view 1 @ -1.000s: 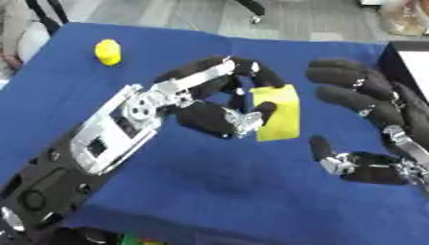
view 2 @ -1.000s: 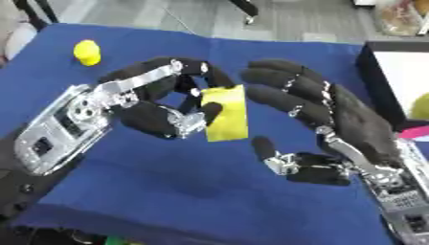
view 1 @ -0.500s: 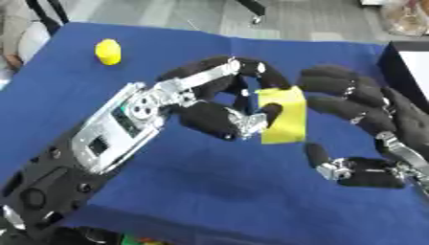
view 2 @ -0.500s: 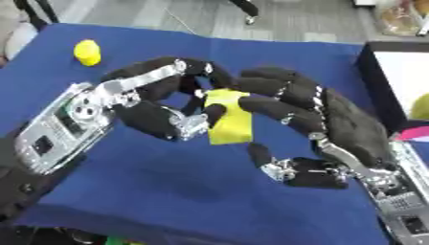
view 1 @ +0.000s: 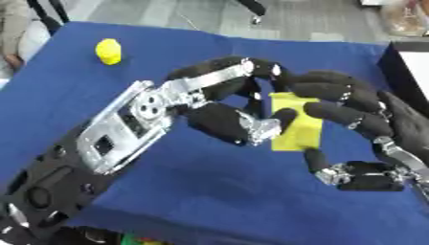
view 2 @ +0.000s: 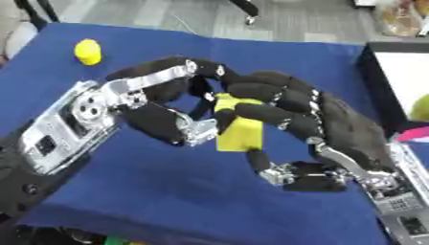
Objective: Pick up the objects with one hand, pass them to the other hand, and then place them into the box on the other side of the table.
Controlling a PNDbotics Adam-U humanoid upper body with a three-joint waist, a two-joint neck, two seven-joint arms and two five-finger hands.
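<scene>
A flat yellow block point(view 1: 299, 125) hangs above the blue table, held upright between both hands. My left hand point(view 1: 220, 115) comes in from the lower left with its fingers and thumb curled round the block's left side. From the right, my right hand point(view 2: 289, 112) has its open fingers reaching over the block's top and front, and its thumb point(view 2: 293, 174) sits below, apart from the block. A small yellow object point(view 1: 108, 51) lies on the cloth at the far left.
The blue table point(view 1: 184, 191) spreads under both hands. A white box with a dark rim point(view 2: 394, 76) stands at the right edge, with a yellow thing point(view 2: 421, 107) and something pink point(view 2: 412, 134) in it. Grey floor lies beyond the far edge.
My left hand has moved the yellow block to the fingers of my right hand, which did not touch it a second ago. The left hand still holds the block.
</scene>
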